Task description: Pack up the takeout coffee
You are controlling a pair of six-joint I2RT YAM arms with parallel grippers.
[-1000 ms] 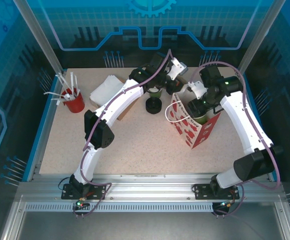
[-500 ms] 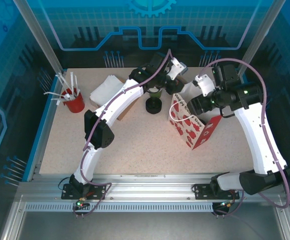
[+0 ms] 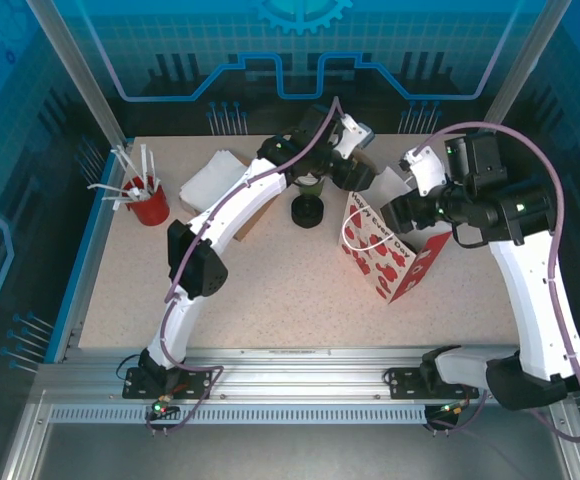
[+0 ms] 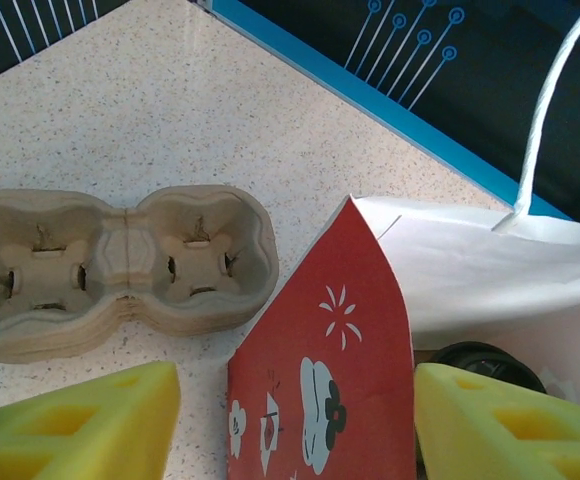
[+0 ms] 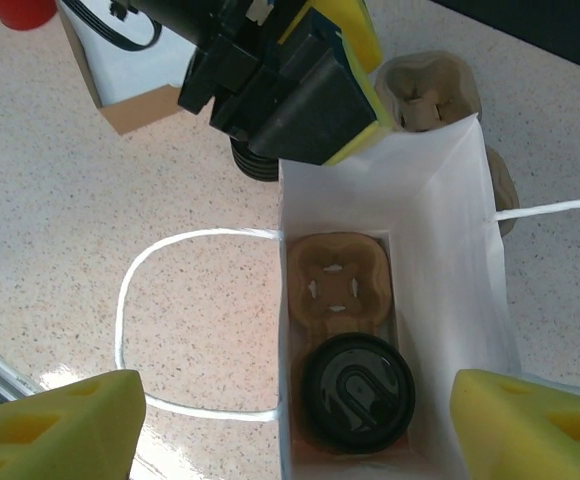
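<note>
The takeout coffee [image 5: 358,390], seen from above as a round black lid, stands in a cardboard carrier [image 5: 335,272] at the bottom of the red-and-white gift bag [image 3: 385,255]. My right gripper [image 5: 295,430] hovers above the bag's mouth, open and holding nothing, its yellow pads [image 5: 55,425] far apart. In the top view, that right gripper [image 3: 402,210] hangs over the bag's near left edge. My left gripper [image 4: 295,420] is open at the bag's far end, with the red side panel [image 4: 320,380] between its pads but untouched. The black lid [image 4: 485,360] peeks out inside the bag.
A stack of cardboard carriers [image 4: 120,265] lies just beyond the bag. Left of it stand a stack of black lids [image 3: 307,211] and stacked cups [image 3: 310,183]. White napkins [image 3: 215,180] and a red cup of stirrers [image 3: 148,200] sit at the far left.
My right gripper has risen out of the bag and drawn back to the right, leaving the coffee inside. My left gripper has opened and let go of the bag's edge.
</note>
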